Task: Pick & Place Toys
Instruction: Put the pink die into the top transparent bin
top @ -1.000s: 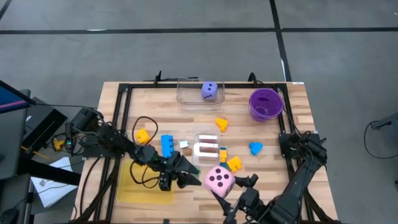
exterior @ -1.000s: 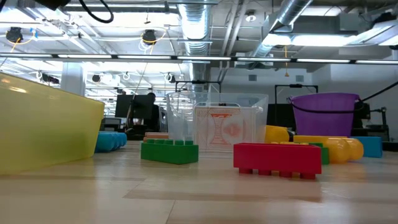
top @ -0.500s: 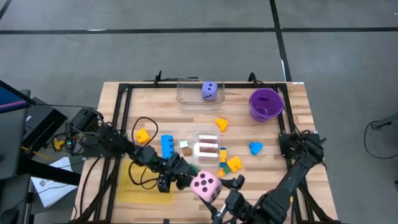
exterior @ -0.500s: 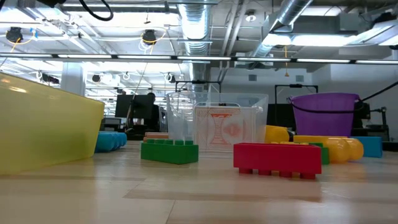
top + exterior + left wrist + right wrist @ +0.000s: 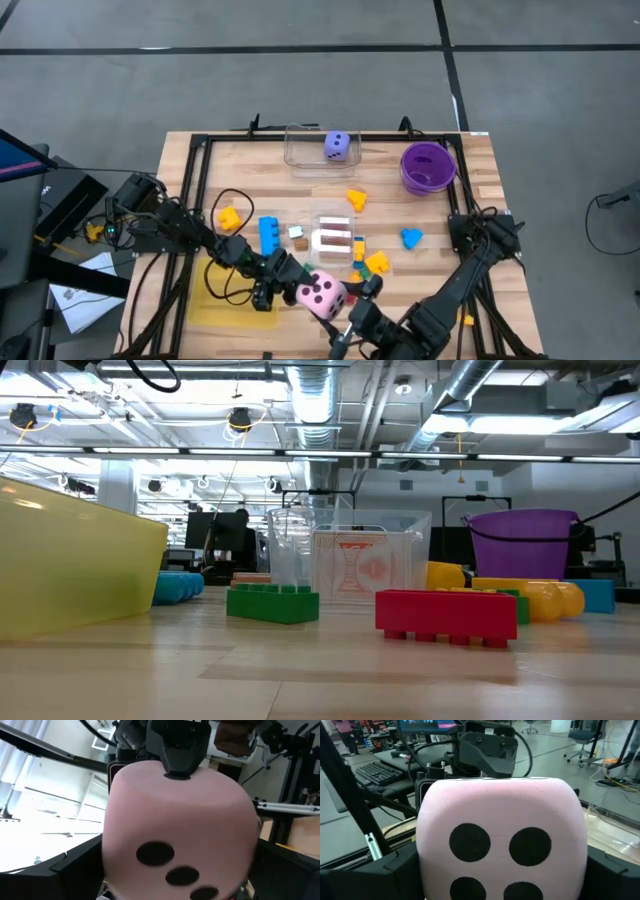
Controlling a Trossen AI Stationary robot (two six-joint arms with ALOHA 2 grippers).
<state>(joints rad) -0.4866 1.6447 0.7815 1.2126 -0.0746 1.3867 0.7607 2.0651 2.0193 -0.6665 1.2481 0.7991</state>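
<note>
**Pink die held between my two grippers, near table edge**

My right gripper has its fingers closed on the pink die, a soft-looking cube with rounded edges and black dots, held near the table's front edge just beside the yellow translucent tray. My left gripper meets the die from the opposite side; its fingers are spread.

Surroundings, high view: behind the die lie a blue brick, a yellow piece, a clear box with cards inside, a cluster of small bricks, an orange shape and a blue shape. Farther back, a second clear box contains the purple die; the purple bowl stands at the right. A black cable loops across the wooden table beside my left arm.

View differences: the low view shows neither gripper, but does show studded green and red bricks, the tray's wall and the glossy bowl. In the left wrist view the die fills the frame with the right gripper behind it; in the right wrist view the die shows four dots.
</note>
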